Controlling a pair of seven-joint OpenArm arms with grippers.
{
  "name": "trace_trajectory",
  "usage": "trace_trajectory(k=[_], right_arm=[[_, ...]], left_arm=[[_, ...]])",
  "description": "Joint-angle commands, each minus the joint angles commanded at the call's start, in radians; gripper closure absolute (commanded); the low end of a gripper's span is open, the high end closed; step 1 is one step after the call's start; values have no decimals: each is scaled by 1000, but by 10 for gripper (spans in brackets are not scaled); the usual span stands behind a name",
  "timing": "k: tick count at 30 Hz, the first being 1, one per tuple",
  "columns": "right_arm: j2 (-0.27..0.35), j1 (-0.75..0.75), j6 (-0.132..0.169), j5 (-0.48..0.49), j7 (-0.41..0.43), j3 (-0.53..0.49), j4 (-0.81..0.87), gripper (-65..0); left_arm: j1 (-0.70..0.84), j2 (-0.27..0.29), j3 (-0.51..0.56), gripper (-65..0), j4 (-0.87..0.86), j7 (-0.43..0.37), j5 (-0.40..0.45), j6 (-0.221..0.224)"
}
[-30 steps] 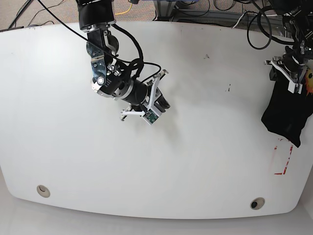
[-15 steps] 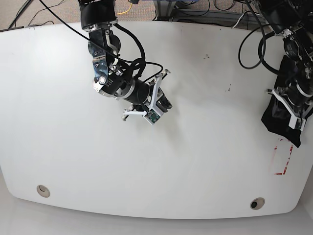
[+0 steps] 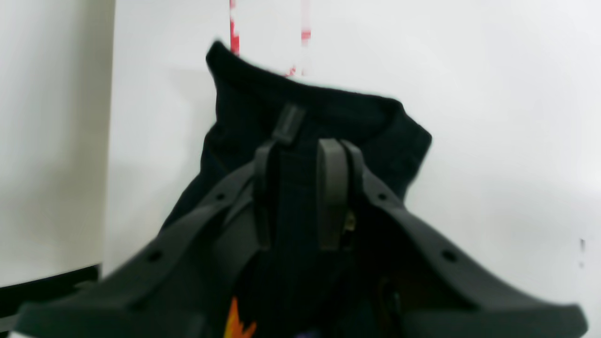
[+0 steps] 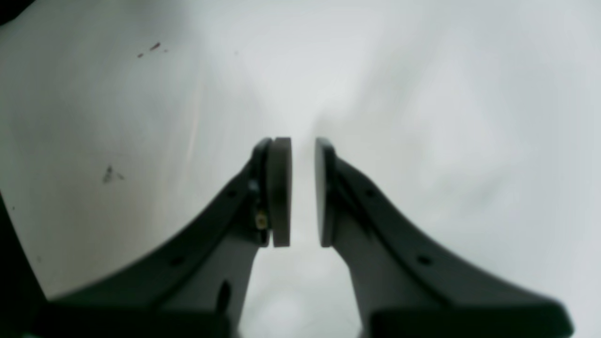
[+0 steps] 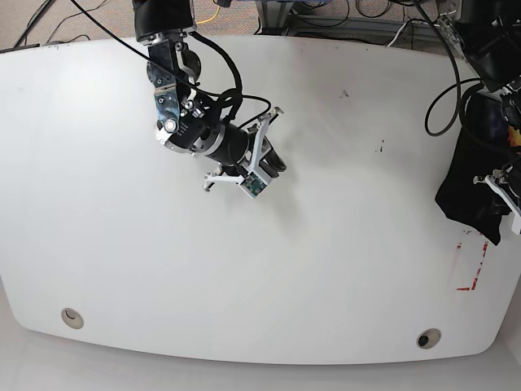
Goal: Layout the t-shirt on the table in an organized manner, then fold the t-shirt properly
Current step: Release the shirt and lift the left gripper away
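A soft, wrinkled black cloth t-shirt (image 5: pixel 472 191) is kept bunched at the white smooth counter's (image 5: pixel 326 269) right edge, unheld beneath the left tool (image 3: pixel 300 188), now lowered, while the narrowly parted right tool (image 4: pixel 303 190) is held empty mid-counter, so spreading is judged unbegun.

Black t-shirt (image 5: pixel 470 191) bunched, hanging at white table (image 5: pixel 342 244) edge.
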Motion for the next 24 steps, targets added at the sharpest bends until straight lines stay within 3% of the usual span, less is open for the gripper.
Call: trace_trajectory(k=[8,12,17,24], right_arm=[[17,-41,0,0,0,2,58,-87],[20,-48,0,0,0,2,60,-87],[20,-61,0,0,0,2,75,-87],[23,-81,0,0,0,2,110,-87]], left_arm=[[8,-28,0,-125,-265,-170,0,0],[12,-28,0,-125,-344,-175,0,0],[86,-28,-9,-125,-316,-175,-2,0],[216,-26,-161,-125,-241,-173,-2,0]])
